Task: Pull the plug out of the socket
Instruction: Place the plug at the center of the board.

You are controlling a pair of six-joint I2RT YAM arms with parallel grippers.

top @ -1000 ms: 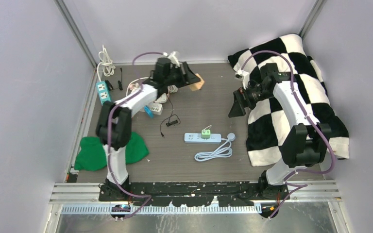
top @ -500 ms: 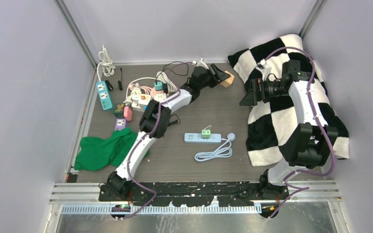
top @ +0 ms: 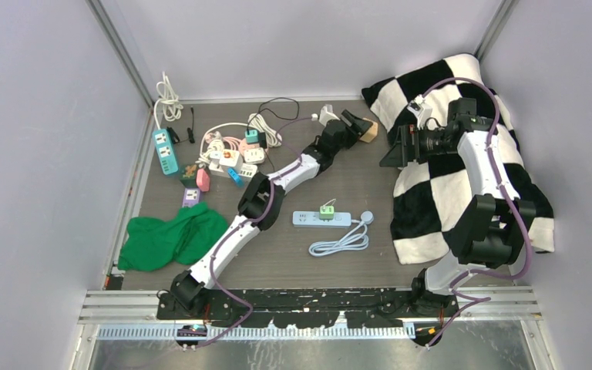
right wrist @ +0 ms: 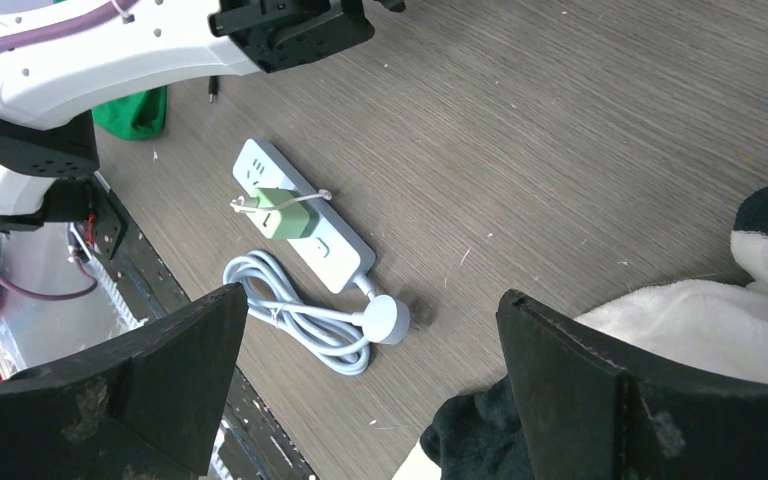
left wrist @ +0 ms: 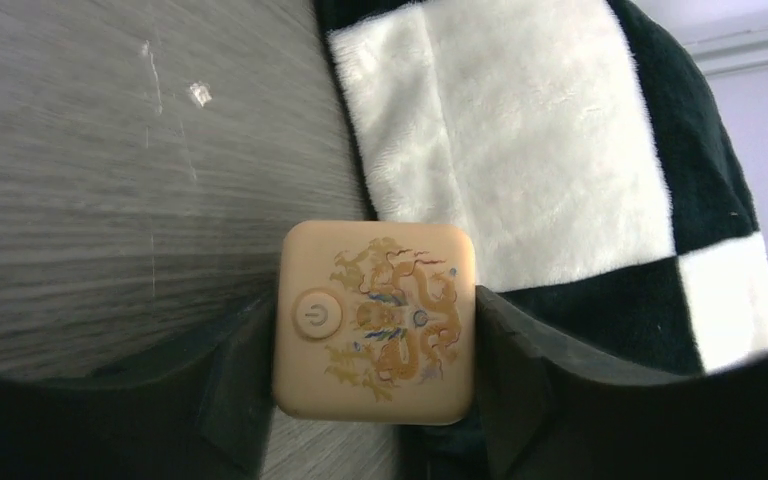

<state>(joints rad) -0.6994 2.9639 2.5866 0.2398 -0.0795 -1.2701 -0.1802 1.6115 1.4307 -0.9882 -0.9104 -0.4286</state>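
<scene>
A green plug [top: 326,212] [right wrist: 282,213] sits in a pale power strip, the socket [top: 308,219] [right wrist: 345,262], mid-table, with the strip's cord coiled [top: 341,243] beside it. My left gripper [top: 360,126] [left wrist: 375,335] is stretched to the far side, away from the strip, at the blanket's edge. It is opening around a tan square block [left wrist: 375,320] with a dragon print and a power button. My right gripper [top: 395,150] [right wrist: 368,300] hangs open and empty over the blanket's edge, high above and to the right of the strip.
A black-and-white checkered blanket [top: 501,146] covers the right side. Several adapters and power strips [top: 231,154] lie in a heap at the back left, beside a teal strip [top: 163,150] and a white cable [top: 168,96]. A green cloth [top: 171,239] lies front left.
My left arm has moved right from the back middle, carrying the tan block to the blanket's edge. My right gripper has moved back and right, still open.
</scene>
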